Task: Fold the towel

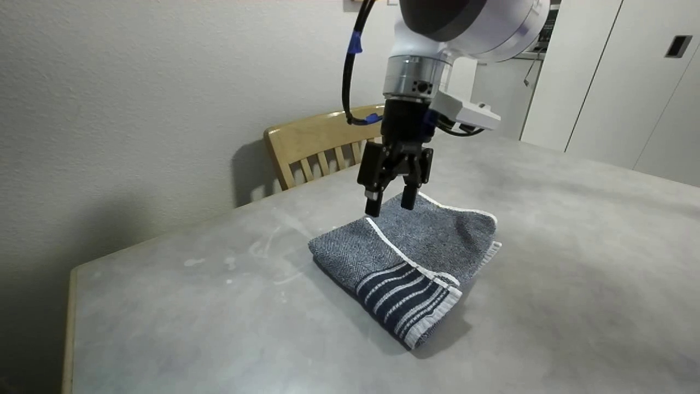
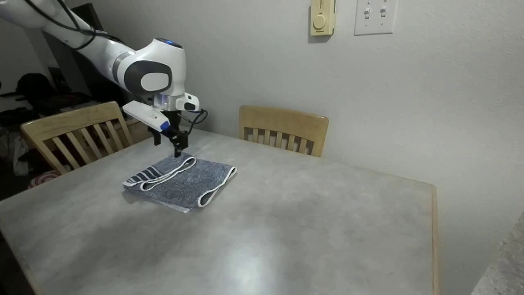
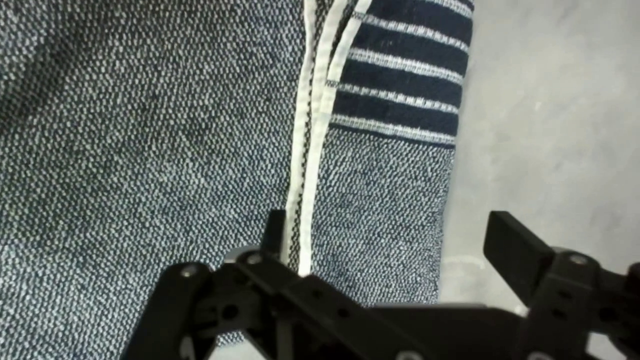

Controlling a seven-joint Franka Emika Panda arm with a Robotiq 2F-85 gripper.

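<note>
The blue-grey towel (image 1: pixel 437 235) lies partly folded on the table, as both exterior views show (image 2: pixel 200 182). One side is folded over as a narrow flap with white edging and a dark band of white stripes. In the wrist view the towel (image 3: pixel 150 150) fills the left and middle, with the flap's white edges running down the middle. My gripper (image 1: pixel 391 204) is open and empty, a little above the towel's edge at the flap. In the wrist view the gripper (image 3: pixel 387 230) has one finger over the flap's white edge and one beyond the folded edge, over bare table.
The grey table (image 1: pixel 191 317) extends around the towel, with its wooden edge (image 2: pixel 434 233) at an end. A wooden chair (image 2: pixel 282 116) stands by the wall, and another chair (image 2: pixel 75 123) stands at the table's far side. White cabinets (image 1: pixel 618 82) stand behind.
</note>
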